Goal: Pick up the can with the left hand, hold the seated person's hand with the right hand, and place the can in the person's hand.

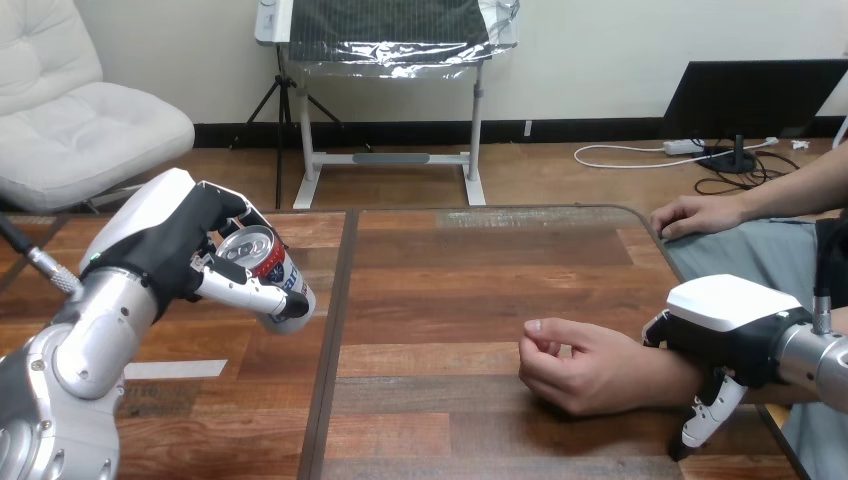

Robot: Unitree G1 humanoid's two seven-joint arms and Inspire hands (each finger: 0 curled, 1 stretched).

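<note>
Gripping the can (272,268) at 9 o'clock, we are wrapping our left robot hand (170,245) round its mid-body: likely light, slick, thin-walled, so a gentle squeeze. Our right robot hand (735,325) at 4 o'clock is clasping the person's wrist (658,372).

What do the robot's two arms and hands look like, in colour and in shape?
The left forearm and the right forearm are round silver metal tubes. The left hand and the right hand are black, each with a smooth white shell on its back. The fingers are jointed, in black and white segments.
</note>
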